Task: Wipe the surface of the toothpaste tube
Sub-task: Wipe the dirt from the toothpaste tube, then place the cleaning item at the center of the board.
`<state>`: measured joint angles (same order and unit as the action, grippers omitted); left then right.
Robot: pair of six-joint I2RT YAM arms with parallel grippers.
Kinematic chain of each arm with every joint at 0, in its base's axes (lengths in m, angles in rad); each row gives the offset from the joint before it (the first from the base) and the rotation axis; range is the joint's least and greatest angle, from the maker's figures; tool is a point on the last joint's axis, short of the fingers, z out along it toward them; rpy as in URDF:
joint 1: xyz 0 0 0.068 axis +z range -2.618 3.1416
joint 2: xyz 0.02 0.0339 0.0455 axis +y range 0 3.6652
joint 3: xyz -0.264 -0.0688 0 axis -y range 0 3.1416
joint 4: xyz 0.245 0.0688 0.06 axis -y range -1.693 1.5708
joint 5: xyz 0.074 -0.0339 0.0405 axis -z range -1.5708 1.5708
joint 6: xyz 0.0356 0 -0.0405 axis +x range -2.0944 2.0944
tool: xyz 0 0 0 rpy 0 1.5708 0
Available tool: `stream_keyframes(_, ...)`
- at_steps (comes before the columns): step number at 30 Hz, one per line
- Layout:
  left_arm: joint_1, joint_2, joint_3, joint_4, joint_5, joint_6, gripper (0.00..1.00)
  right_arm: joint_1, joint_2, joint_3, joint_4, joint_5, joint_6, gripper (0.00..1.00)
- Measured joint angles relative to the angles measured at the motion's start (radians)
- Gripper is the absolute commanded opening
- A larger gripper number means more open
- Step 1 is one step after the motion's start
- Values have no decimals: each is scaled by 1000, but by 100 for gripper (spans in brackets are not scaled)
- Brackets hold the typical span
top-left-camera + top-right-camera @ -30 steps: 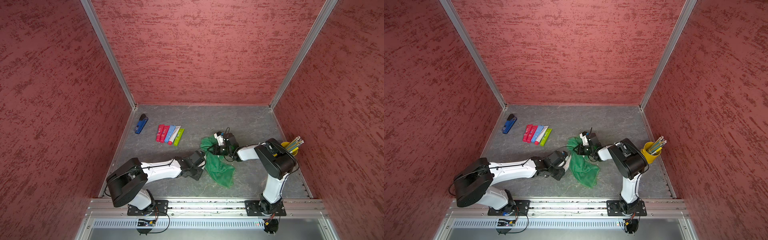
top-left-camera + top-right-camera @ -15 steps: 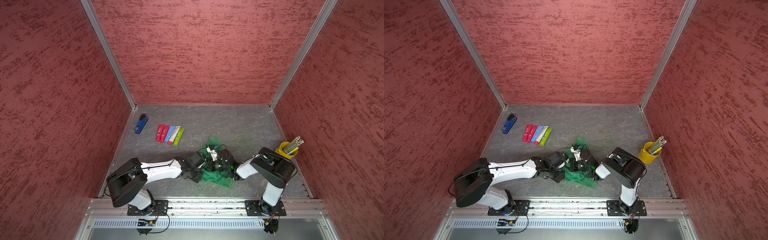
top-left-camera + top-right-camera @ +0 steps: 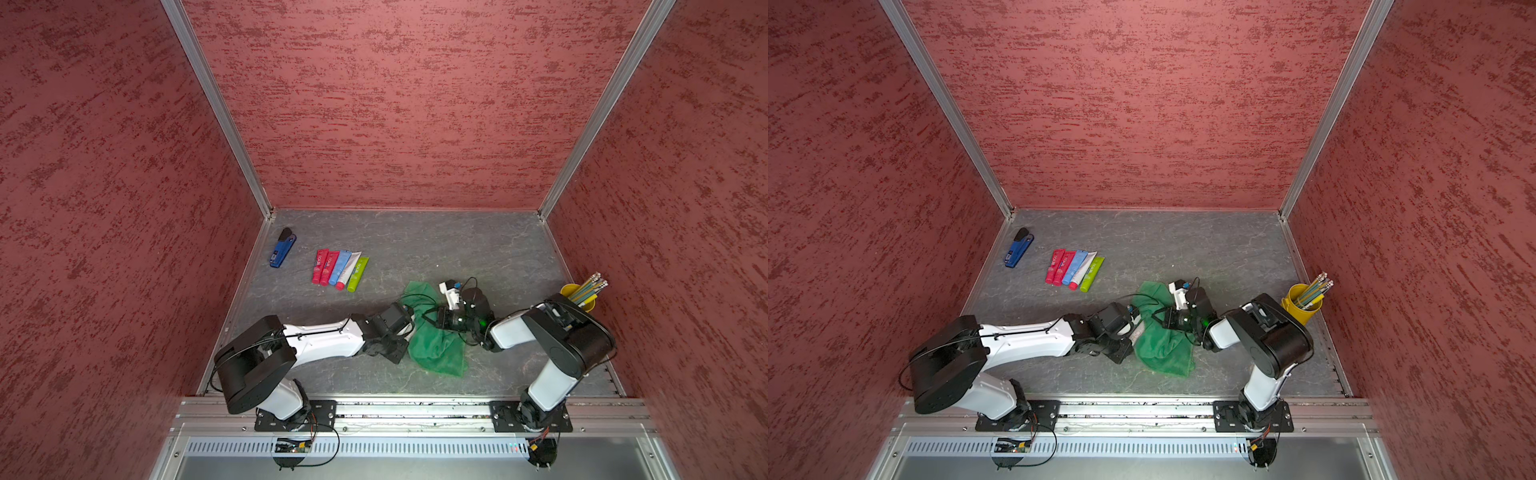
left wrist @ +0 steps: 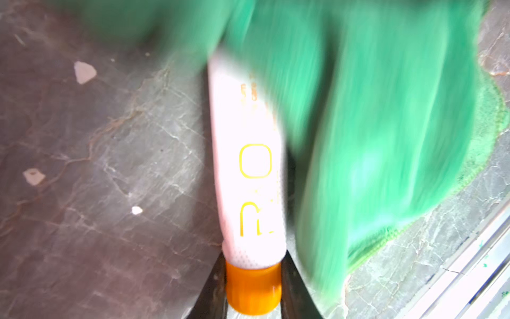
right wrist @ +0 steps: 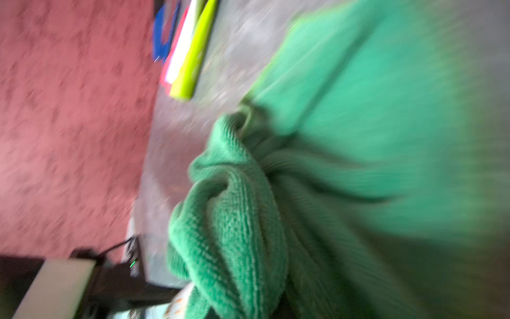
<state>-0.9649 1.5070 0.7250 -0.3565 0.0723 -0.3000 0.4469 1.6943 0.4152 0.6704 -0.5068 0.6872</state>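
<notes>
The left gripper (image 4: 253,266) is closed on the orange cap (image 4: 252,290) of a white toothpaste tube (image 4: 248,165). Its two dark fingers (image 4: 214,287) press the cap from either side, and the tube points straight out from the claw over the grey worktop (image 3: 457,249), about midway along its front edge. Whether the tube rests on the surface or is held just above it cannot be told. A green cloth (image 4: 386,124) covers the tube's far end and runs along one side of it, blurred with motion. The right gripper (image 3: 434,319) is clamped tight on a gathered fold of that cloth (image 5: 242,210), which fills its wrist view. Half a second ago the cloth lay bunched in a heap in much the same place, with the right arm reaching in over it. In both top views it is now drawn out again into a long strip (image 3: 436,345) (image 3: 1163,345), running from the front towards the middle of the worktop, and the right arm has swung back out towards the right side. The left arm has kept its place throughout. The row of five coloured tubes (image 3: 340,270), the blue stapler (image 3: 282,252) near the back left corner and the yellow cup of pencils (image 3: 579,297) at the right edge are unmoved.
</notes>
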Motion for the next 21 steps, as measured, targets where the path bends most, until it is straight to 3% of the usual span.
stream_keyframes(8, 3, 0, -2, 1, -6, 0, 0, -106, -158, 3, -266, 91, -96, 0)
stream_keyframes(15, 45, 0, -2, 1, -6, -14, 0, -130, -489, 8, -528, 360, -132, 0)
stream_keyframes(21, 96, -13, -18, 9, -6, -30, 0, -130, -546, 26, -704, 457, -134, 0)
